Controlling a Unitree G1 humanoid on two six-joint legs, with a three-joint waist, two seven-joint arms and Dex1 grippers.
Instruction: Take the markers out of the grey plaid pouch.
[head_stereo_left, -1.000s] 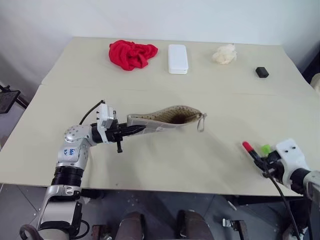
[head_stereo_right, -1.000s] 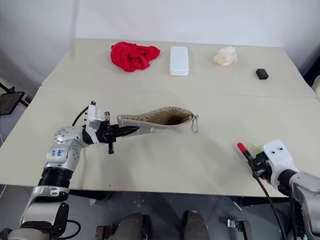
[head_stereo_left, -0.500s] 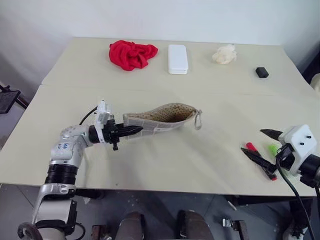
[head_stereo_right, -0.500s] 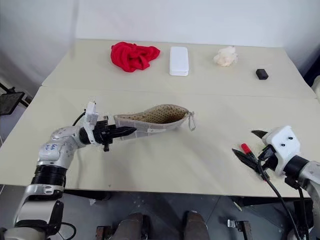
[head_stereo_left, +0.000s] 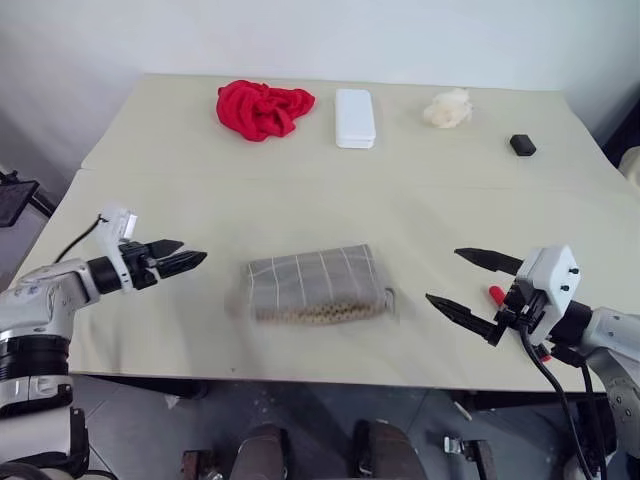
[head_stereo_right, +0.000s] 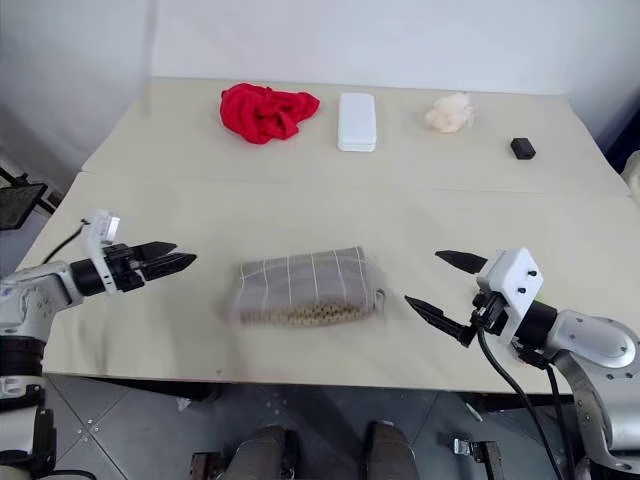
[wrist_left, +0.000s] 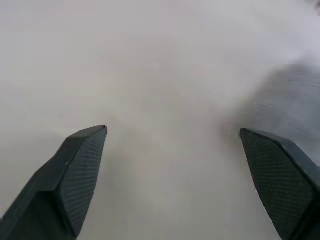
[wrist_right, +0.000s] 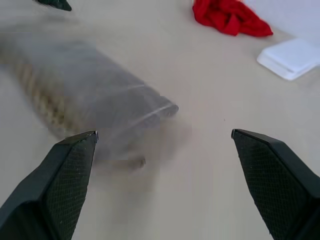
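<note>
- Your left gripper (head_stereo_left: 180, 261) hangs over the table (head_stereo_left: 150, 150) well to the left of the pouch (head_stereo_left: 314, 284). It points toward the pouch, its fingers stand spread apart, and it holds nothing.
- In your left wrist view the two fingers (wrist_left: 75, 172) stand wide over bare tabletop, with a blurred grey mass beside one of them.
- The pouch lies flat near the middle of the front half of the table, grey plaid side up. A strip of dotted beige lining shows along its front edge, and the zipper tab (head_stereo_left: 390, 298) sits at its right front corner. It looks blurred. Neither gripper touches it.
- Far behind the pouch and a little to its left lies a red cloth (head_stereo_left: 262, 107), near the back edge of the table.
- A white case (head_stereo_left: 356, 117) lies just right of the cloth, straight behind the pouch.
- A crumpled pale wad (head_stereo_left: 448, 108) sits further right along the back, and a small black block (head_stereo_left: 521, 145) further right again.
- Your right gripper (head_stereo_left: 460, 280) hovers to the right of the pouch, pointing toward it, jaws wide and empty. In your right wrist view the blurred pouch lies past its fingers (wrist_right: 60, 185).
- The red marker (head_stereo_left: 496, 293) lies on the table right of the pouch, mostly hidden behind your right gripper. Only its red tip and a bit of its other, red end show.
- You cannot make out the green marker clearly.
</note>
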